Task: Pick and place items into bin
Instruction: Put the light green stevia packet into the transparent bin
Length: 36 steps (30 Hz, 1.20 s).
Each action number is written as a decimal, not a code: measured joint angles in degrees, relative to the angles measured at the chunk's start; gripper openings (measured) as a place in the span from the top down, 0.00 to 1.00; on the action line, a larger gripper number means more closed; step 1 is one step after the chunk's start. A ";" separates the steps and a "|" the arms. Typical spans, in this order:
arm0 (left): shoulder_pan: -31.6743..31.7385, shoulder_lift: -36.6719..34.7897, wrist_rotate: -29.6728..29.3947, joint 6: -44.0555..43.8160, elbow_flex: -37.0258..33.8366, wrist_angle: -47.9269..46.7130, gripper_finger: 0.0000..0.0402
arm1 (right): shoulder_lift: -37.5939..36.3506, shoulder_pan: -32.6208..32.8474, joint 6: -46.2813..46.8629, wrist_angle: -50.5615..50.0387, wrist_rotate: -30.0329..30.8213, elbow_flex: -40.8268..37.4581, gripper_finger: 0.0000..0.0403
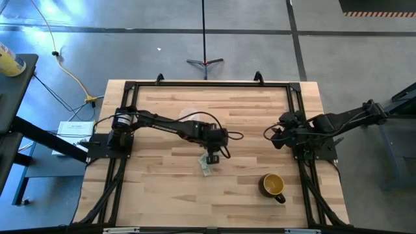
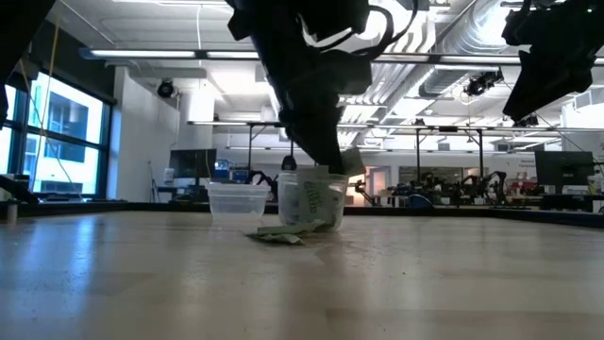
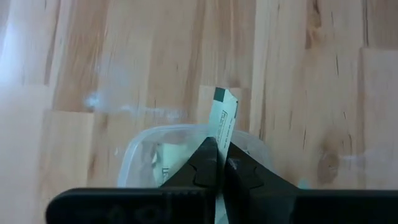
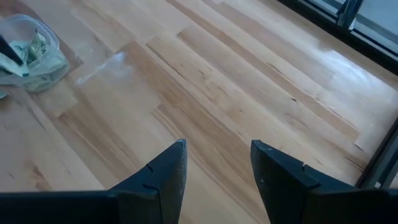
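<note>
The bin, a small see-through cup [image 1: 211,158] [image 2: 311,200], stands near the table's middle with several pale green and white items inside [image 3: 163,163]. My left gripper [image 3: 219,144] [image 1: 214,153] hangs over the cup's mouth, pointing down, shut on one white and green item [image 3: 224,115]. A few more items [image 1: 205,169] [image 2: 276,235] lie flat on the wood on the cup's near side. My right gripper [image 4: 216,165] [image 1: 275,137] waits open above bare wood toward the right edge, and its view shows the cup [image 4: 30,53] far off. My left gripper pinches the white and green item between its two fingertips [image 3: 208,155], coming from above and pointing down. The item's free end with a dark green corner [image 3: 219,94] sticks out past the fingertips. It is lifted clear, above the cup's rim [image 3: 140,142].
A black mug with a mustard-yellow inside [image 1: 273,185] stands near the table's right near corner. A second clear container [image 2: 238,202] sits beside the cup in the low view, showing faintly on the far side of the left arm [image 1: 188,117]. Black frame rails [image 1: 208,84] border the table.
</note>
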 joint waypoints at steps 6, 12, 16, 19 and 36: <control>0.02 -0.02 1.29 -3.98 0.56 -0.44 0.91 | 0.00 0.00 0.20 0.02 -0.21 0.00 0.58; 0.00 -0.02 0.65 -4.42 3.97 -2.13 0.83 | 0.02 0.00 0.00 0.02 -0.23 0.00 0.58; 0.00 -0.15 0.16 -4.16 5.89 -4.90 0.77 | 0.02 0.00 -0.09 0.01 -0.17 0.00 0.58; 0.01 -0.15 -0.09 -4.17 5.92 -6.80 0.74 | 0.04 0.00 -0.21 -0.01 -0.14 0.00 0.58; 0.02 -0.15 -2.97 -3.98 5.99 -14.50 0.92 | 0.04 0.00 -0.69 -0.23 1.26 0.00 0.58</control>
